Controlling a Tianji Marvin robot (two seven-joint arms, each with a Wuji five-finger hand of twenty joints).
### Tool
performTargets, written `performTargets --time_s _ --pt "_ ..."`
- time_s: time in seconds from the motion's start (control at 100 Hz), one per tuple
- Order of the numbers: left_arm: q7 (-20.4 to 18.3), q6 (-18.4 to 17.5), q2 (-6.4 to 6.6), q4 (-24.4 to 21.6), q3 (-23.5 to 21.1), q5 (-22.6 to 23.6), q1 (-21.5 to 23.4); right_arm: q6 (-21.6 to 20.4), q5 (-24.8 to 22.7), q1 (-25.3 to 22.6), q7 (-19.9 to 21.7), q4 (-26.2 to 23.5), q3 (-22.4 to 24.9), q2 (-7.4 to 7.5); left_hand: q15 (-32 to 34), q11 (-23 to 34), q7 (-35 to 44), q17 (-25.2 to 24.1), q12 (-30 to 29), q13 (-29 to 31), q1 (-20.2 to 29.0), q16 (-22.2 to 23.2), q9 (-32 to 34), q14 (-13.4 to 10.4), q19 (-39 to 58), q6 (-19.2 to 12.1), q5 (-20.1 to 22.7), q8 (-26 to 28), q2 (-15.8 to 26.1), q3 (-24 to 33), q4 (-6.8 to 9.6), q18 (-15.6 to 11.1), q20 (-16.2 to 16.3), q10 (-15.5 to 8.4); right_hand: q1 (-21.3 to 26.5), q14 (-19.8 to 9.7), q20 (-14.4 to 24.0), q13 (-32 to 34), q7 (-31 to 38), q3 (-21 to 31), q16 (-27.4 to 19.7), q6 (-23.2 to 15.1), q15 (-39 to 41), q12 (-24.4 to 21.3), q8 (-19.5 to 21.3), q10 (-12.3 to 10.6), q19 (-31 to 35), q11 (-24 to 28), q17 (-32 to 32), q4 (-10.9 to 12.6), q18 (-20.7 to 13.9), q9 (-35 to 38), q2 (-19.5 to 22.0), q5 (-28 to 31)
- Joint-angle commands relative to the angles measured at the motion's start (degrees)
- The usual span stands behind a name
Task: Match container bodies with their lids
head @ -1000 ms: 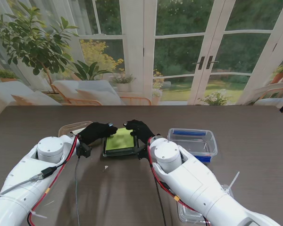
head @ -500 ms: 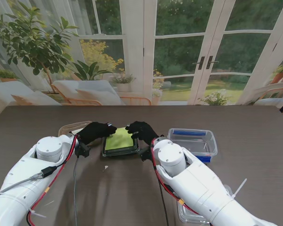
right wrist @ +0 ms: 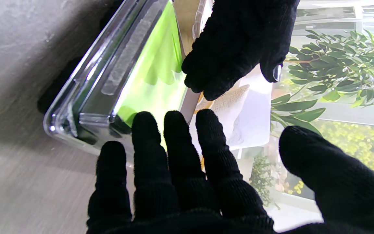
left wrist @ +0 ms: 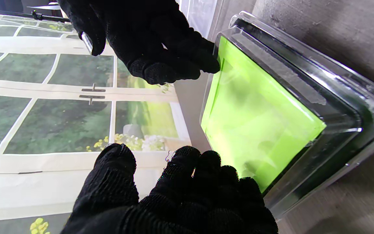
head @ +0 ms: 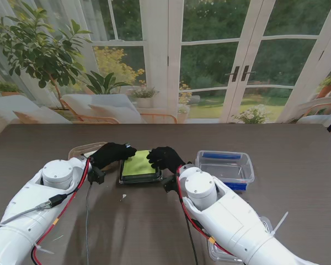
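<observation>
Two gloved hands flanked the green-lidded container at mid-table.

The left hand (head: 113, 153) lay at the container's (head: 139, 169) left edge, its fingers (left wrist: 203, 182) curled against the green lid (left wrist: 258, 126); whether it gripped could not be told. The right hand (head: 164, 158) sat at the right edge with fingers (right wrist: 170, 143) spread apart, reaching over the clear rim, clamped on nothing visible. The container rested flat on the dark table (head: 298, 143), lid seated in the clear body. To its right, well apart, stood a clear tub with blue clips (head: 225, 165). Another clear container (head: 223, 251) lay nearer to me by the right arm. A tan-rimmed piece (head: 84, 149) showed behind the left hand.
</observation>
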Motion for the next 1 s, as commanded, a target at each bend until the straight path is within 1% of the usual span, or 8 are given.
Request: performTargets --time_s 0.0,0.61,0.99 --pt "-1.16 0.45 -0.06 1.64 0.30 0.38 0.62 -0.17 0.09 -0.52 0.84 0.61 -0.25 -0.33 -0.34 -0.47 -0.19 -0.95 0.62 -0.66 -0.64 -0.23 0.07 8.73 -2.51 0.78 0.26 0.22 1.77 -1.48 1.48 13.65 -1.73 3.67 -1.38 2.12 -1.82 2.73 1.01 2.29 0.59 0.29 0.81 0.88 0.92 0.88 2.79 1.46 8.66 -2.26 0.08 1.66 -2.84 2.00" --pt "-1.65 0.71 0.31 1.06 0.45 1.05 0.60 -0.31 0.82 -1.33 2.02 1.82 -0.09 -0.20 -0.38 -0.46 -0.20 -0.98 0.61 -0.68 -0.71 -0.26 0.07 8.76 -2.56 0.77 0.22 0.21 1.81 -1.51 1.47 13.64 -1.77 3.61 -1.36 1.88 -4.48 4.35 0.68 2.70 0.87 0.77 1.57 1.76 2.00 1.07 4.96 1.31 9.29 -2.45 -1.22 3.92 -2.92 4.09" --pt "-2.28 1.01 0.76 0.33 0.31 1.69 0.74 -0.45 0.76 -0.84 2.94 4.12 -0.37 -0.43 -0.32 -0.48 -0.21 -0.85 0.60 -0.66 -0.73 -0.24 0.04 8.81 -2.51 0.91 0.18 0.19 1.80 -1.50 1.48 13.65 -1.77 3.72 -1.21 1.79 -5.51 4.65 0.43 2.90 1.17 0.72 1.79 1.91 2.53 1.09 5.02 1.02 9.53 -2.52 -2.38 4.28 -2.79 4.44"
